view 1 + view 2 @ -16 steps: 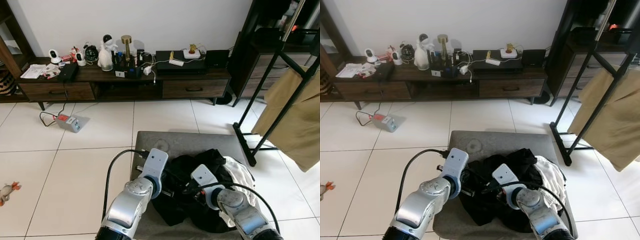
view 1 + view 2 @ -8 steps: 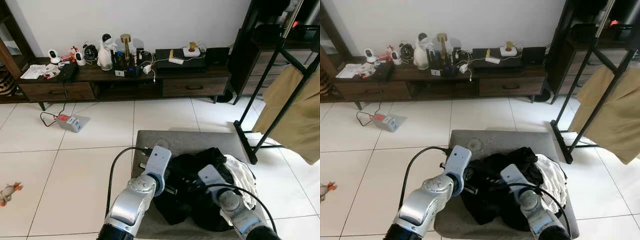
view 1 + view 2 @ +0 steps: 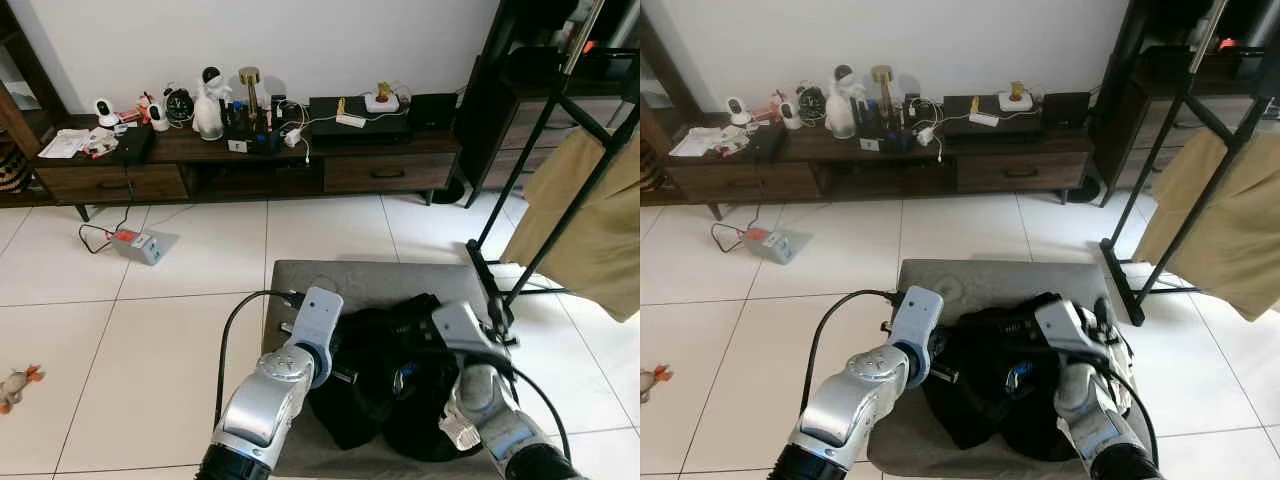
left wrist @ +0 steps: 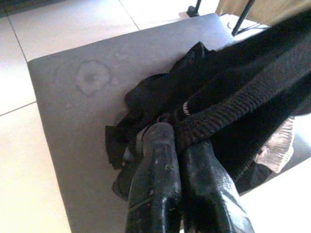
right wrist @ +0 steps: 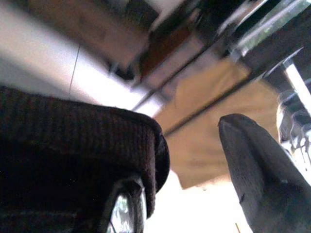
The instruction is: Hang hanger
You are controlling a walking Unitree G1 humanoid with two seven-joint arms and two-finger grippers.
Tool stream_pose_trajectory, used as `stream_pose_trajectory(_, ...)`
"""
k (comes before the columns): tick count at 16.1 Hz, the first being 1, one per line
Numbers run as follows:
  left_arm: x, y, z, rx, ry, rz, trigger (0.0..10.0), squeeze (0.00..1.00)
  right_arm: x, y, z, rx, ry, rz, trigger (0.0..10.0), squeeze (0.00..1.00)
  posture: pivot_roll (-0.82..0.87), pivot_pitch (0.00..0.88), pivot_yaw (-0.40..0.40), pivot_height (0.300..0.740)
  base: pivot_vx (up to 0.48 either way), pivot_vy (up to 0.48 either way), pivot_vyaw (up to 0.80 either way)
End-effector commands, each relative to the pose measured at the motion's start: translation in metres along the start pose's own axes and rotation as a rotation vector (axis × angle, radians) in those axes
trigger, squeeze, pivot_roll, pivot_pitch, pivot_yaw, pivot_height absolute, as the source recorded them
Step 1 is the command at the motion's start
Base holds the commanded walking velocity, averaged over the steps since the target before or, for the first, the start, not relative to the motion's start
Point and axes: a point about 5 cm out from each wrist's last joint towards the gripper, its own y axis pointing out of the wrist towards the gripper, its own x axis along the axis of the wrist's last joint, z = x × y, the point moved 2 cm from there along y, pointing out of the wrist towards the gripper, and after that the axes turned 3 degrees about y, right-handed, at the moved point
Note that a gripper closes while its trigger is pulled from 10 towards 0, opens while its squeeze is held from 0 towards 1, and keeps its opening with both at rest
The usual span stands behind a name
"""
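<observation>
Early stage, nothing hung yet. Left gripper is clamped on the ribbed edge of the black garment, heaped at the grey ottoman's right side. Right gripper spread wide, garment over one finger. No hanger discernible. Clothes rack stands right, unreached.

Even, bright indoor light and sharp head views, soft shadows; the right wrist view is blurred and glare-washed.
</observation>
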Motion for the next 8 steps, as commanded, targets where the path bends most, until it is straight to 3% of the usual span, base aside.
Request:
stream_pose_trajectory(1,-0.001,0.000,0.006,0.025,0.007,0.006,0.0,0.00,0.013,0.002,-0.005,-0.025,0.058,-0.075,10.0,0.00,0.05,0.153,-0.027,0.740,0.000,0.000,0.00)
stream_pose_trajectory(2,-0.001,0.000,0.007,0.029,0.006,0.005,0.0,0.00,0.010,-0.002,0.007,0.035,0.054,-0.059,10.0,0.00,0.05,0.154,-0.028,0.740,0.000,0.000,0.00)
stream_pose_trajectory(4,0.000,0.000,0.009,0.035,0.005,0.006,0.0,0.00,-0.020,-0.011,0.022,0.116,0.083,0.152,10.0,0.00,0.06,0.151,-0.024,0.740,0.000,0.000,0.00)
stream_pose_trajectory(5,0.000,0.000,0.009,0.037,0.005,0.006,0.0,0.00,-0.027,-0.012,0.022,0.127,0.103,0.203,10.0,0.00,0.06,0.150,-0.023,0.740,0.000,0.000,0.00)
stream_pose_trajectory(6,0.000,0.000,0.010,0.039,0.006,0.006,0.0,0.00,-0.025,-0.009,0.019,0.116,0.096,0.191,10.0,0.00,0.06,0.151,-0.021,0.740,0.000,0.000,0.00)
stream_pose_trajectory(8,0.000,0.000,0.012,0.044,0.006,0.005,0.0,0.00,0.000,0.006,0.002,0.035,0.122,0.056,10.0,0.00,0.06,0.149,-0.021,0.740,0.000,0.000,0.00)
